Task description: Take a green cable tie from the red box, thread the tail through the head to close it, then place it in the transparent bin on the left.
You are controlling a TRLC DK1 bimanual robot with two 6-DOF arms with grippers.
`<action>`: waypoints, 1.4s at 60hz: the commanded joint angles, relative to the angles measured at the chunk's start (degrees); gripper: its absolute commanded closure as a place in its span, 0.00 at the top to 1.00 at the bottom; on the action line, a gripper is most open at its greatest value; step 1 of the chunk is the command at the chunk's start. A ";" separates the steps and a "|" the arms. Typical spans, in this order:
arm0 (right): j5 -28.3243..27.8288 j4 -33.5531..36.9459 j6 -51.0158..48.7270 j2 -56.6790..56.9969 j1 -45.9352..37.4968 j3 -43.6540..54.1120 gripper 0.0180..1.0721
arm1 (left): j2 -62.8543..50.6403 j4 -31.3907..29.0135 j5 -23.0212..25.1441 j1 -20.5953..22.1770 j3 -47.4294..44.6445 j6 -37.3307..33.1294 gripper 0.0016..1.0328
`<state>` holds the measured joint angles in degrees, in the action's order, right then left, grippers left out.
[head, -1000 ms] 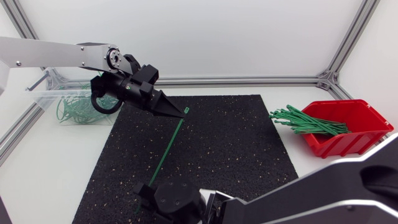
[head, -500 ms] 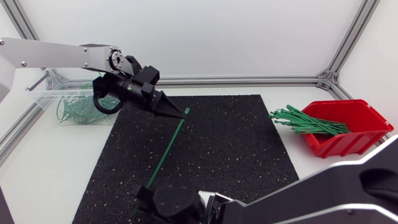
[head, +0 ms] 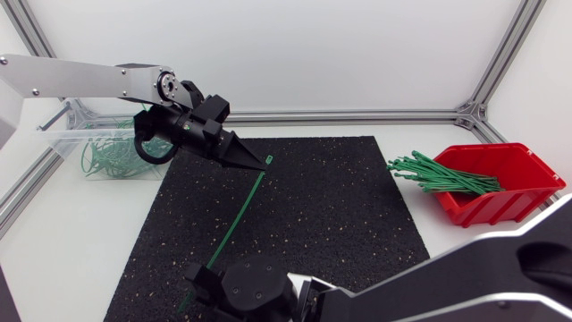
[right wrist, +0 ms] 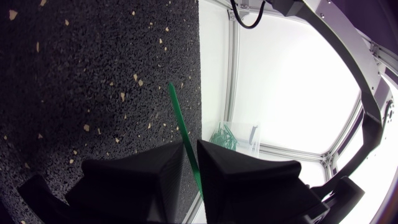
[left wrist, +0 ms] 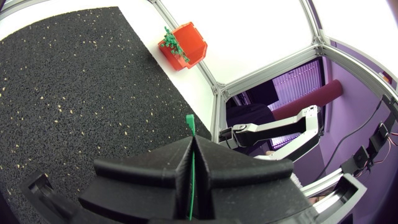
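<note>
The green cable tie (head: 239,213) is not in the red box (head: 514,192) at the right of the head frame, nor in the transparent bin (head: 63,143) at the upper left; it hangs as a straight diagonal over the black mat (head: 340,215), held at both ends; the left pincer (head: 253,160) is clamped tight just behind the head, its wedges meeting on the strap so that only the small square head (left wrist: 190,121) pokes out ahead of the tips in the left wrist view; the right pincer (head: 201,273), at the lower edge of the head frame, grips near the tail, fingers pressed narrowly on either side of the strap with the pointed tail (right wrist: 176,106) jutting ahead of them; holding both ends this way gives each arm control of one mating part (head steady, tail free to steer), which I judge is the setup for bending the tie into a loop; threading is not yet done, since head and tail are well apart; more ties (head: 438,174) spill from the red box, closed loops (head: 107,161) lie in the bin, and both sit on the white worktop (head: 71,241).
</note>
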<state>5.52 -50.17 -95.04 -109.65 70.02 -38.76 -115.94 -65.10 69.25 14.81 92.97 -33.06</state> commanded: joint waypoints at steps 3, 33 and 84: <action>-1.74 -1.51 0.47 -0.31 -0.23 2.20 0.16 | -1.22 -0.90 0.97 0.48 0.63 -1.31 0.03; -7.36 -5.55 -4.36 -1.01 -2.26 4.84 0.14 | -1.04 -0.90 0.88 0.84 0.55 -1.31 0.03; -8.68 -6.96 -6.38 -1.10 -2.34 8.27 0.38 | -1.75 -0.82 0.80 0.84 0.81 -1.57 0.03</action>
<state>-3.20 -57.25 -99.72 -109.65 68.07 -32.12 -116.20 -65.08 69.23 15.18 92.97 -33.08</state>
